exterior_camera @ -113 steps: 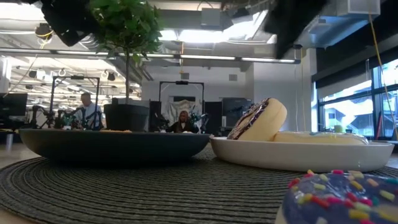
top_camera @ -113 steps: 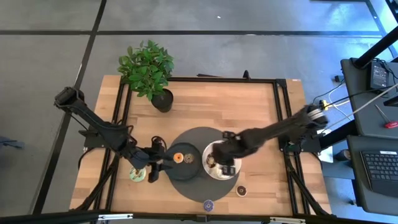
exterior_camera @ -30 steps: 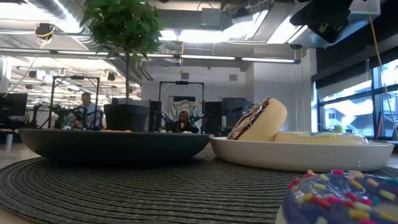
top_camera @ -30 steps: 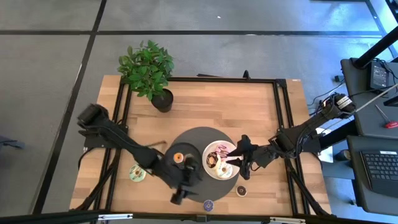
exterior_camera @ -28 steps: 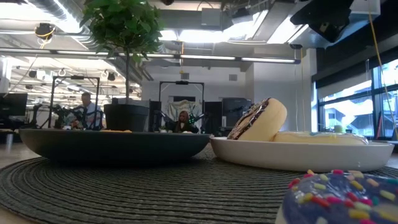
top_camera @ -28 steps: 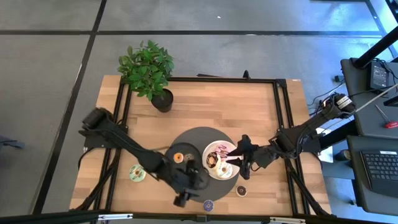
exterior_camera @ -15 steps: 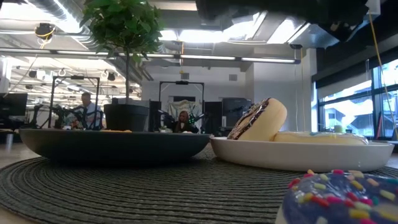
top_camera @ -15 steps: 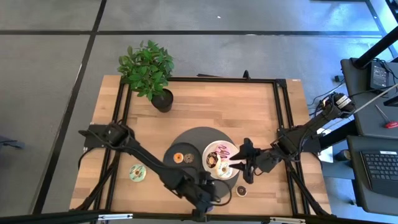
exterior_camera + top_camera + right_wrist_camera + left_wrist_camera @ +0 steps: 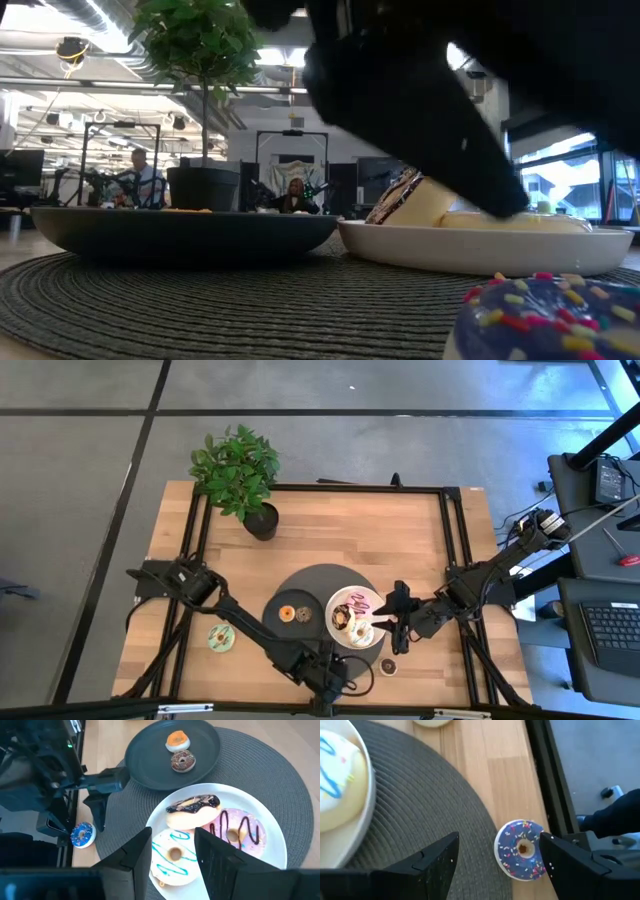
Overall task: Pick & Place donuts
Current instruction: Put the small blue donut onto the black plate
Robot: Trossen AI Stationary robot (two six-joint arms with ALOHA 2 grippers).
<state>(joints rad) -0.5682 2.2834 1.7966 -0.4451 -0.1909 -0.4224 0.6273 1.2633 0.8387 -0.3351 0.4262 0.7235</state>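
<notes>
A purple sprinkled mini donut (image 9: 521, 851) lies flat on the wood just off the round woven mat's near edge; it also shows in the low view (image 9: 545, 318). My left gripper (image 9: 499, 845) hangs open above it, one finger on either side, touching nothing; in the high view (image 9: 333, 682) it hides the donut. My right gripper (image 9: 397, 622) is open and empty at the right side of the white plate (image 9: 374, 630), which holds chocolate (image 9: 192, 810), pink (image 9: 237, 831) and white (image 9: 172, 856) donuts. Orange (image 9: 286, 614) and brown (image 9: 303, 614) minis lie on the dark plate.
A green donut (image 9: 221, 638) lies on the wood left of the mat (image 9: 318, 578), and a brown mini donut (image 9: 388, 666) right of it near the front. A potted plant (image 9: 238, 475) stands at the far left. The table's near edge is close to my left gripper.
My left gripper has gone from over the mat's near left toward the table's right and near edge and come down over the purple donut, so that it now fills the top of the low view. No donut has moved.
</notes>
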